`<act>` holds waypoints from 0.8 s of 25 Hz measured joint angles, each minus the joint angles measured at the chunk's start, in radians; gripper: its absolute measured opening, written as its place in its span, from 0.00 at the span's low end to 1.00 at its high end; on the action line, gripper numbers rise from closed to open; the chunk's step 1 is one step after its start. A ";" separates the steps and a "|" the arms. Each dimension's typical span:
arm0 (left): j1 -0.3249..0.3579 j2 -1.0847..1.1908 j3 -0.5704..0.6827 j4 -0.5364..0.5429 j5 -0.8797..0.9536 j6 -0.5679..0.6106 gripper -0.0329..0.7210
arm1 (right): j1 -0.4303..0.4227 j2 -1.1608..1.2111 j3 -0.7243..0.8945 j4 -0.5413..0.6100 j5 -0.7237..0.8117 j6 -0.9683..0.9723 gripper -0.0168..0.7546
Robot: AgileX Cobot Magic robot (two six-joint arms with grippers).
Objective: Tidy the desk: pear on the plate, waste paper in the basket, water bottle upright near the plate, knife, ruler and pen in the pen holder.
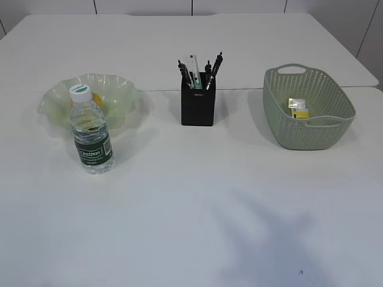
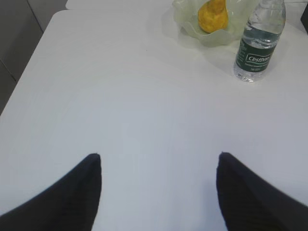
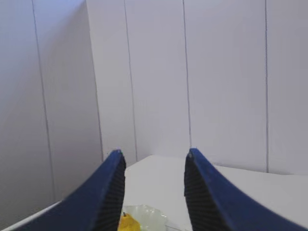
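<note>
Two tools hang open and empty: left tool [image 2: 159,192], right tool [image 3: 154,192]. Your water bottle [image 1: 91,131] looks light, slick, squashable; grip its labelled waist.

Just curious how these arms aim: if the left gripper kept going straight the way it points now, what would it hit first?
Probably the bare white desk: the open left gripper tilts down at it. The water bottle and plate sit farther off, to the right.

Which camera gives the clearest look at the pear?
The left wrist view: the pear lies unobstructed in the plate. The exterior view hides it behind the water bottle; the right wrist view catches only a yellow sliver.
</note>
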 joint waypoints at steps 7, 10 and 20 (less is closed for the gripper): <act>0.000 0.000 0.000 0.000 0.000 0.000 0.74 | 0.002 0.000 0.000 0.029 0.101 -0.139 0.42; 0.000 0.000 0.000 0.000 0.000 0.000 0.74 | 0.015 0.000 0.000 0.067 0.163 -0.253 0.42; 0.000 0.000 0.000 0.000 0.000 0.000 0.74 | 0.051 0.000 0.000 0.193 0.327 -0.451 0.42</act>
